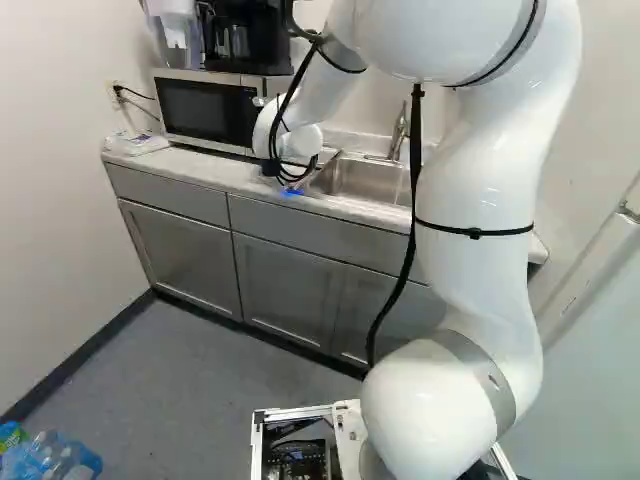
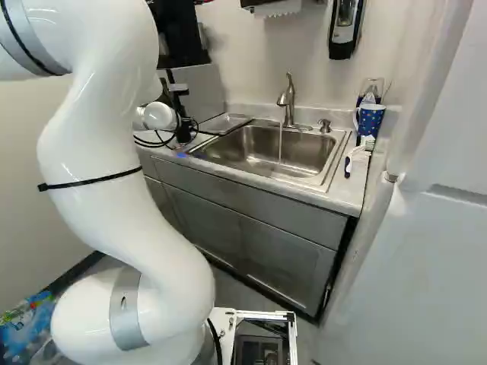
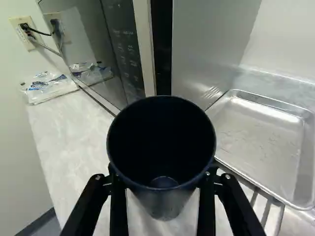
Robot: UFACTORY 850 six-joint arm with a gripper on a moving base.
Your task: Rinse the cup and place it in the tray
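My gripper [image 2: 183, 125] shows as a black part over the counter left of the sink in the right base view; its fingertips are hidden there. In the wrist view the gripper [image 3: 163, 184] is shut on a dark cup [image 3: 166, 204], one finger at each side. The cup's round mouth faces the camera, showing its dark inside. Beside the cup lies a shallow metal tray [image 3: 266, 142], apart from it and with nothing on it. Water runs from the faucet [image 2: 287, 100] into the sink [image 2: 251, 152].
A microwave [image 1: 208, 110] stands on the counter [image 3: 64, 128] close ahead of the cup, with a plastic packet [image 3: 47, 87] near the wall. Right of the sink are a blue patterned mug [image 2: 370, 120] and a brush [image 2: 358, 152]. A soap dispenser [image 2: 345, 29] hangs above.
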